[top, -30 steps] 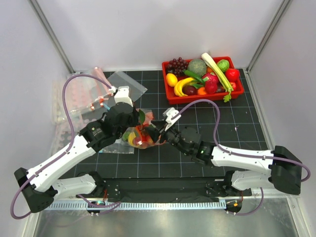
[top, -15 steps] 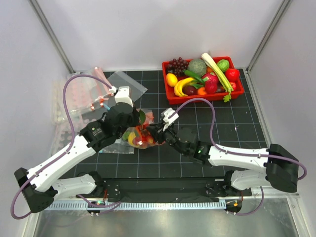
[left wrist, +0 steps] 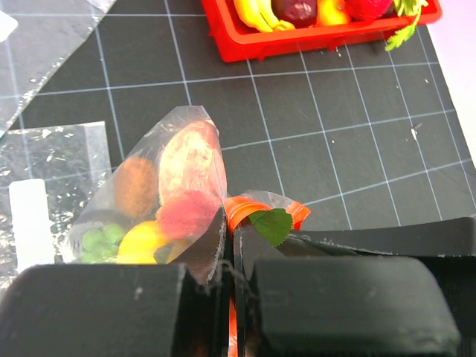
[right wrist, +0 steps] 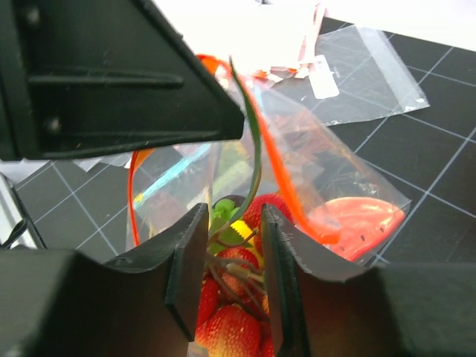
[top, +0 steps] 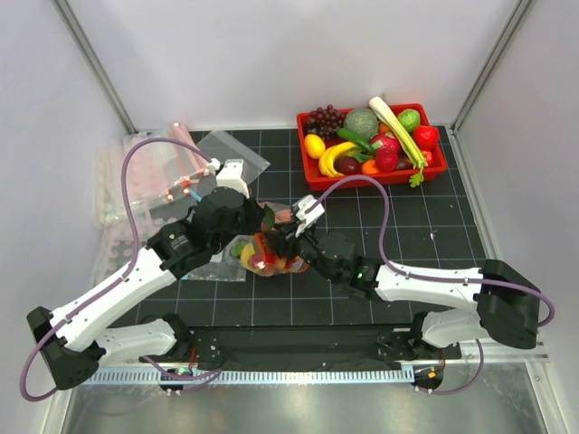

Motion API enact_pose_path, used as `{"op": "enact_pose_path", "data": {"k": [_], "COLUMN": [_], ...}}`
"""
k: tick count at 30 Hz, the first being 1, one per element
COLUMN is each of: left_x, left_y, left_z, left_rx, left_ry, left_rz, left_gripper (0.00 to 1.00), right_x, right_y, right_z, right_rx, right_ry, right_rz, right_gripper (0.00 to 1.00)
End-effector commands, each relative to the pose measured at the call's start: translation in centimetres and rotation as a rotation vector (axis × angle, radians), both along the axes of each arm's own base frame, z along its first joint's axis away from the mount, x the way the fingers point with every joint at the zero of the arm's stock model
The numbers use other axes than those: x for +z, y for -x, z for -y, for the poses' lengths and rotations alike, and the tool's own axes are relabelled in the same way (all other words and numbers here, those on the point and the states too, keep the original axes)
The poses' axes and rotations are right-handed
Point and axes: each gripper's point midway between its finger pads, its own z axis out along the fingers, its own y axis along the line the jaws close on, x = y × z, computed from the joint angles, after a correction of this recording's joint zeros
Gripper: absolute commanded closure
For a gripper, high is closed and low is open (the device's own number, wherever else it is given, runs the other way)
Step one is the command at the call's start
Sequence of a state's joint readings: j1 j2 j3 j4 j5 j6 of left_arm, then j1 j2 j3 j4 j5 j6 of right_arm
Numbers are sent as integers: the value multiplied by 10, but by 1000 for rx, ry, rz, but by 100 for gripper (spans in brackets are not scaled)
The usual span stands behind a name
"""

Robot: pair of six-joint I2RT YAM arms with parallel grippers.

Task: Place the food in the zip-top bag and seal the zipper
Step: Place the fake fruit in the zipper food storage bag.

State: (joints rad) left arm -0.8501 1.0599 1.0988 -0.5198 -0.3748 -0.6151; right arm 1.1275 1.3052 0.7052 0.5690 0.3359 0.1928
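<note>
Left gripper (left wrist: 229,242) is clamped on the zipper (left wrist: 242,208) of the zip-top bag (left wrist: 190,160) near the middle of the table. Right gripper (right wrist: 232,223), jaws narrowly parted, sits at the bag's open mouth from the right. Inside the bag is the food (left wrist: 141,242): yellow, red and orange pieces. At the back, right of centre, a red tray (top: 380,178) holds more toy produce.

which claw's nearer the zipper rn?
Left. Left claw is shut on the zipper; right claw hangs open at the mouth of the zip-top bag, strip just past its fingers.
</note>
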Motion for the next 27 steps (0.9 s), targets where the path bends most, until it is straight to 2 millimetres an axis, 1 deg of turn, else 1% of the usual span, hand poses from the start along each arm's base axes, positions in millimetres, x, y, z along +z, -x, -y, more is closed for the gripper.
{"op": "enact_pose_path", "data": {"k": [1, 3, 9, 13, 15, 17, 18, 20, 21, 23, 24, 25, 27], "left_x": [25, 25, 26, 26, 28, 31, 32, 35, 37, 39, 39, 39, 40], "left_y": [-3, -1, 0, 0, 1, 1, 1, 0, -1, -1, -1, -1, 0], "left_z": [10, 11, 10, 11, 10, 8, 6, -1, -4, -9, -10, -11, -10], "left_rx": [-41, -52, -54, -59, -59, -52, -47, -18, -7, 14, 17, 16, 13], "left_ry": [77, 79, 85, 87, 90, 95, 93, 90, 90, 87, 88, 86, 87], "left_rz": [73, 77, 86, 85, 88, 98, 102, 118, 125, 137, 139, 139, 142], "left_gripper": [97, 97, 96, 96, 96, 96, 96, 97, 97, 97, 97, 97, 97], "right_x": [37, 38, 43, 39, 36, 33, 22, 13, 2, -4, -8, -15, -24], "right_y": [-13, -14, -16, -17, -18, -19, -18, -18, -19, -18, -18, -18, -18], "right_z": [2, 5, 15, 15, 13, 11, 6, -1, -6, -13, -16, -23, -27], "right_rx": [-59, -70, -103, -107, -109, -104, -91, -72, -65, -53, -51, -41, -41], "right_ry": [-119, -122, -120, -107, -92, -72, -45, -32, -13, -5, 4, 22, 49], "right_rz": [33, 38, 53, 52, 48, 46, 33, 16, 3, -11, -15, -21, -35], "right_gripper": [61, 64, 64, 64, 70, 82, 82, 89, 90, 93, 93, 93, 93]}}
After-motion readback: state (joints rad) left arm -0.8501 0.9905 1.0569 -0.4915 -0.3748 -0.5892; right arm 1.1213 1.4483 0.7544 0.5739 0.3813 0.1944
